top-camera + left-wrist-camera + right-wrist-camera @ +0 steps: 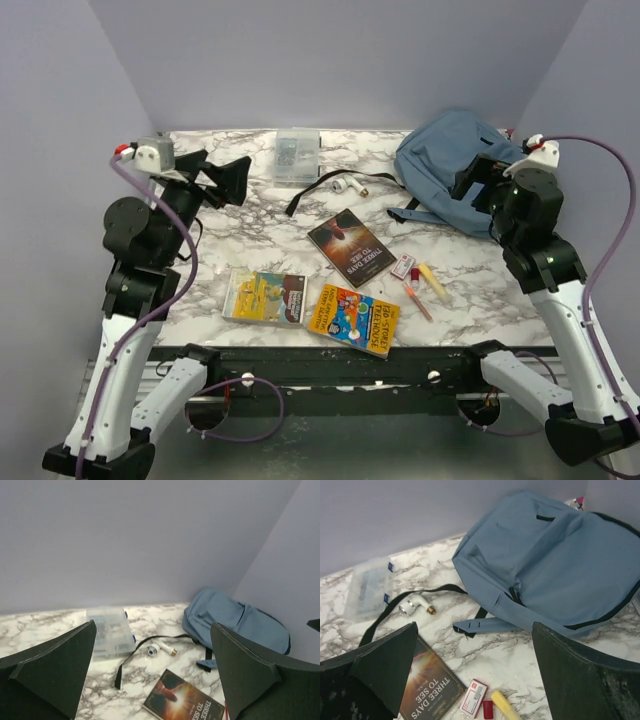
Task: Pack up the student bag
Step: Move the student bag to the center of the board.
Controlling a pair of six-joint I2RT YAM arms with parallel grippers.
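The student bag (445, 165), dusty blue with black straps, lies flat at the back right of the marble table (250, 235). My right gripper (478, 185) hovers open at its near right side. In the right wrist view the bag (555, 565) fills the upper right, beyond the open gripper (475, 625). My left gripper (228, 180) is raised at the back left, open and empty. It looks across the table toward the bag (235, 622), with nothing between its fingers (55, 665).
A dark book (349, 247) lies mid-table, with two colourful books (265, 296) (358, 319) near the front edge. A small red-white box (403, 266), a yellow marker (432, 281) and a pen (418, 300) lie right of them. A clear plastic box (297, 155) and a white plug (348, 185) sit at the back.
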